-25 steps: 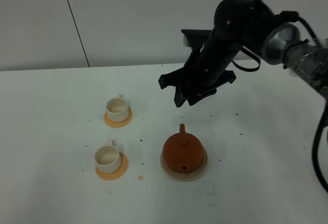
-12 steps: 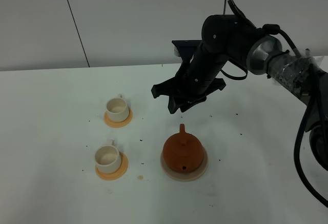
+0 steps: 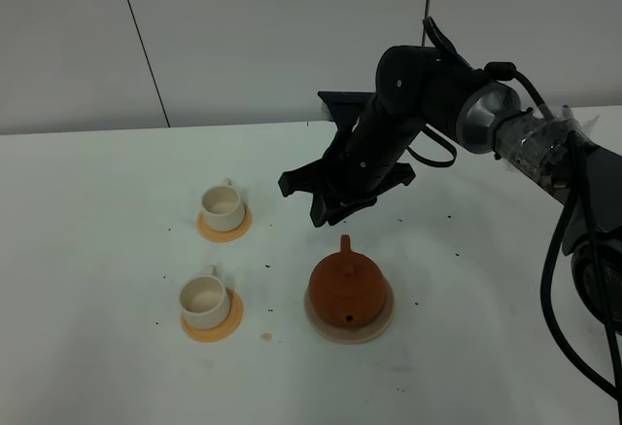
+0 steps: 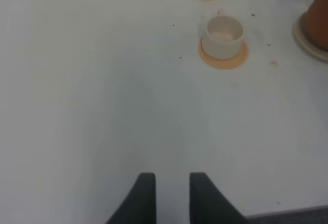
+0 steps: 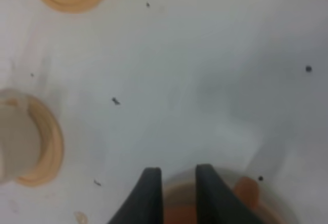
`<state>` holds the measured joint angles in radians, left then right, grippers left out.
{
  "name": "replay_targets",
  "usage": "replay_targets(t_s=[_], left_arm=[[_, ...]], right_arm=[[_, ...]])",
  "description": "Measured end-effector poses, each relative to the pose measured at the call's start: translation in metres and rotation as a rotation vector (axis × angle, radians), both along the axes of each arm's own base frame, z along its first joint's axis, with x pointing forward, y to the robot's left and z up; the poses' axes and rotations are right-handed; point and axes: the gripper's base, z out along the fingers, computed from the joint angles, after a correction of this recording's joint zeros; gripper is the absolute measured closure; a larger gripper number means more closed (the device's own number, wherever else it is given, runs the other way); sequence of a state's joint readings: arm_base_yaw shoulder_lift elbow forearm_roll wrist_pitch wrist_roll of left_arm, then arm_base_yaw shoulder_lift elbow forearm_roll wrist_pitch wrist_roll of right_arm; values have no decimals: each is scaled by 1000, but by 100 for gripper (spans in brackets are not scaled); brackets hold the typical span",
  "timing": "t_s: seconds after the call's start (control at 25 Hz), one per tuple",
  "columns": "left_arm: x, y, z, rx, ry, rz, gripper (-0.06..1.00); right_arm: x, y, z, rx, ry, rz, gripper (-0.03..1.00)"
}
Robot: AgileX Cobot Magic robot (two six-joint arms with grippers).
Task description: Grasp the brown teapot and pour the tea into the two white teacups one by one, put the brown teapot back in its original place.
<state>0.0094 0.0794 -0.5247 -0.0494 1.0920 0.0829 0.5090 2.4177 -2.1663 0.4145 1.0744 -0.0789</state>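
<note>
brown teapot (image 3: 348, 287): stands upright near the middle of the surface (image 3: 97, 250), on the round beige disc (image 3: 335, 336); a stub on its body points to the far side.
disc edge: the rim shows all round the pot, widest on the near side.
right hand (image 3: 328, 215): hangs in the air just beyond the far side of the teapot and touches nothing; in the wrist view its two fingers (image 5: 152, 193) stand a narrow gap apart with nothing between them, the pot's brown top below.
left hand (image 4: 168, 198): high over bare surface at the near left, fingers a narrow gap apart, holding nothing.
far teacup (image 3: 223, 207): left of the pot, on an orange coaster (image 3: 209, 233).
near teacup (image 3: 204, 297): on its own orange coaster (image 3: 219, 329), a bare strip between it and the disc.
open room: wide bare surface to the right of and nearer than the pot, with only dark specks on it; more lies left of the cups.
far edge: the surface ends at the pale wall, well behind the right arm.
</note>
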Motion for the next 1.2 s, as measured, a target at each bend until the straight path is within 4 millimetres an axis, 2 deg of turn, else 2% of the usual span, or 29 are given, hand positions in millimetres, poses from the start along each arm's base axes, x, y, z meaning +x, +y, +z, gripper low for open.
replay_targets(t_s=[0.36, 1.2], left_arm=[[0, 0, 0, 0, 0, 0, 71], [0, 0, 0, 0, 0, 0, 71]], right_arm=[[-1, 3, -10, -11, 22, 11, 81], [-4, -1, -12, -60, 43, 30, 81]])
